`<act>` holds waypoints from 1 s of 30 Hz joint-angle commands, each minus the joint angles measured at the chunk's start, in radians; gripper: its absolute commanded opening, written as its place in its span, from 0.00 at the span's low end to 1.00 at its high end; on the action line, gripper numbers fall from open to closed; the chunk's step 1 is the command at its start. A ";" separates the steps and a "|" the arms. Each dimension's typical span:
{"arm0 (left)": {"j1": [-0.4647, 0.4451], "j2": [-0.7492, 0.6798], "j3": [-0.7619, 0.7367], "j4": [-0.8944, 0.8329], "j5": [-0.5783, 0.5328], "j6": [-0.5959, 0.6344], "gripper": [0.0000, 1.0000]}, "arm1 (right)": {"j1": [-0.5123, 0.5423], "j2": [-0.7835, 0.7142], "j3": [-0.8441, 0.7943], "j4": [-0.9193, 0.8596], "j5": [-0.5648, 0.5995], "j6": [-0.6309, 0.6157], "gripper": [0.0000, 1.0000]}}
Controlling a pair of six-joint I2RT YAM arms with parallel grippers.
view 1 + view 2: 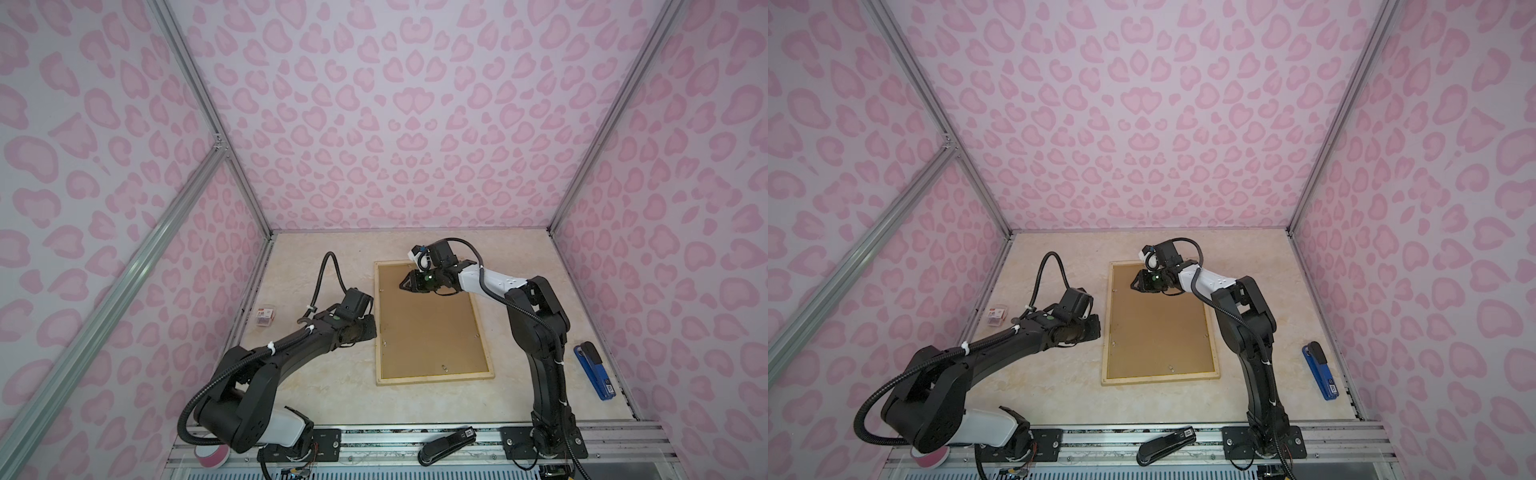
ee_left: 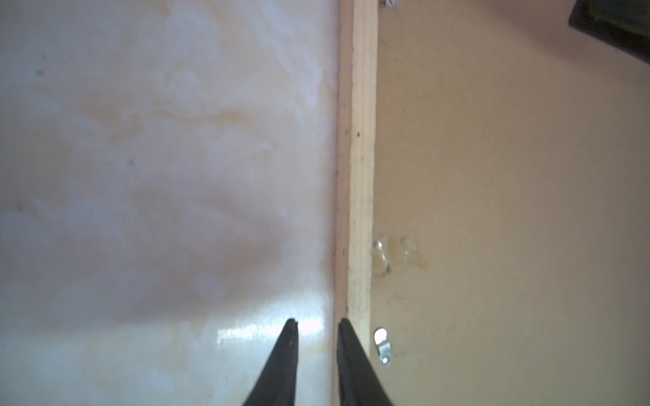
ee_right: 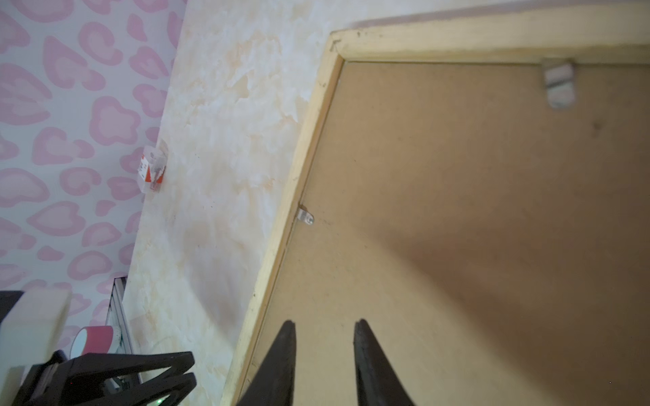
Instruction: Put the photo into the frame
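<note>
The frame lies face down with the board seated in it. The photo is unseen (probably beneath the board), so the task looks nearly done. The left gripper is beside the frame's edge and the right gripper above the board; all 2 stand apart, empty.

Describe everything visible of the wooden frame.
The frame is a large rectangle of thin, pale wood strips, lying flat and back-up on the marbled table. A brown backing board fills it, with small metal tabs along the inner edge.
</note>
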 commanded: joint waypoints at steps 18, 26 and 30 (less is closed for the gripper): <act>-0.177 0.060 -0.007 -0.077 -0.057 -0.089 0.25 | -0.006 -0.107 -0.229 0.082 0.024 0.018 0.32; -0.174 0.128 0.051 -0.096 -0.094 -0.110 0.16 | -0.007 -0.107 -0.216 0.067 0.024 0.009 0.32; -0.164 0.161 0.094 -0.068 -0.088 -0.119 0.16 | 0.002 -0.116 -0.228 0.072 0.024 0.011 0.32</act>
